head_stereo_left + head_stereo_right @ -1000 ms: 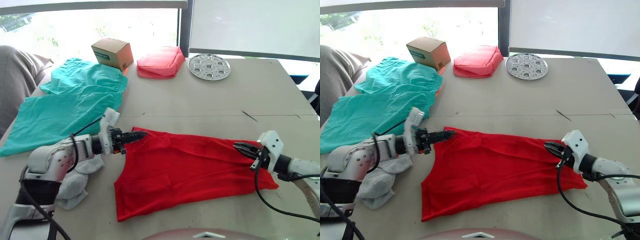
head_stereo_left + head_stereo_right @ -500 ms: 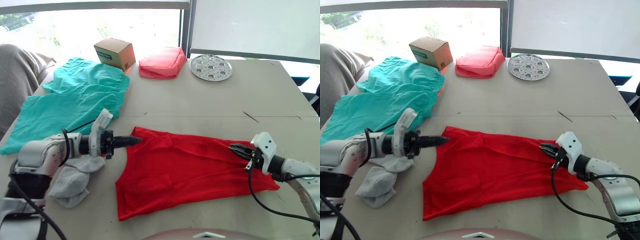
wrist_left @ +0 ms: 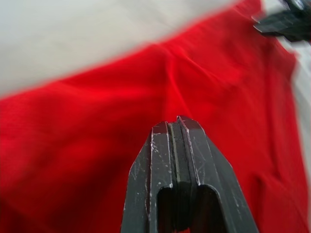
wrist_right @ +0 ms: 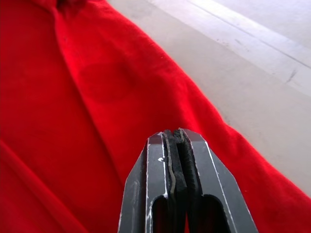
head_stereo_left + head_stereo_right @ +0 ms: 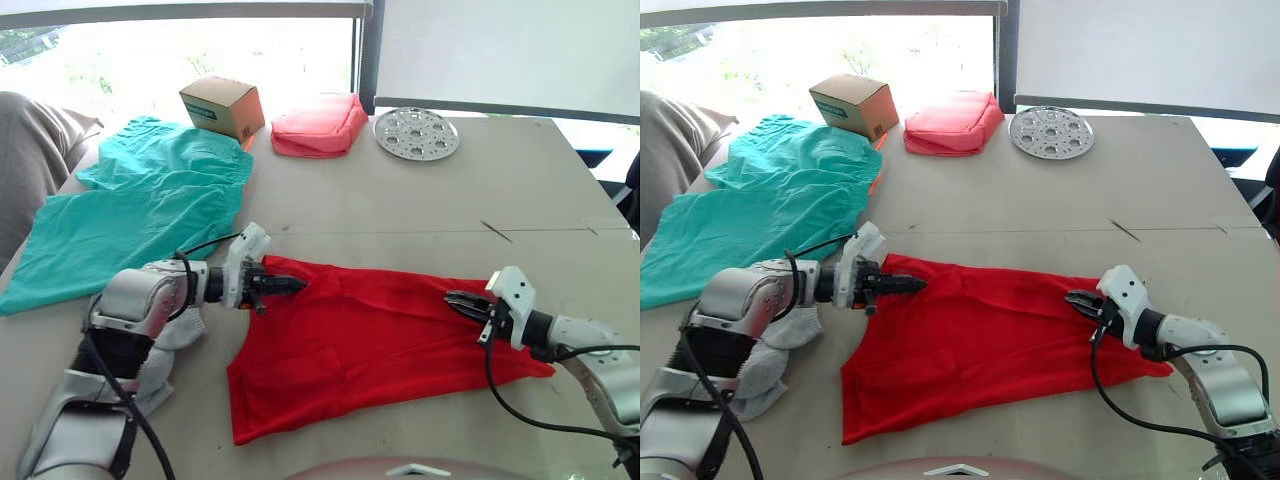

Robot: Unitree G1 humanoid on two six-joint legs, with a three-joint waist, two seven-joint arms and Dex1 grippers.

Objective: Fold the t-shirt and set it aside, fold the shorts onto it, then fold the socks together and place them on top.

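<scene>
The t-shirt (image 5: 370, 340) lies spread across the near part of the table (image 5: 400, 210), roughly flat with a few creases, between the two arms. The left gripper (image 5: 288, 286) reaches in over the shirt's left upper edge; in the left wrist view its two black fingers (image 3: 160, 160) are pressed flat together with no gap and no cloth between them, tips poised just above the red fabric. The right gripper (image 5: 458, 299) points in over the shirt's right end; in the right wrist view its fingers (image 4: 158, 184) are likewise closed against each other, with nothing pinched, low over the cloth near the shirt's edge. Whether either tip actually touches the fabric cannot be told. The shorts (image 5: 140, 215) lie spread on the far left of the table, well apart from the shirt. The socks (image 5: 165, 345) sit in a loose heap under the left arm, just left of the shirt. At the far edge stand a cardboard box (image 5: 223, 106), a coral-pink pouch (image 5: 320, 124) and a round metal tray (image 5: 416, 133).
</scene>
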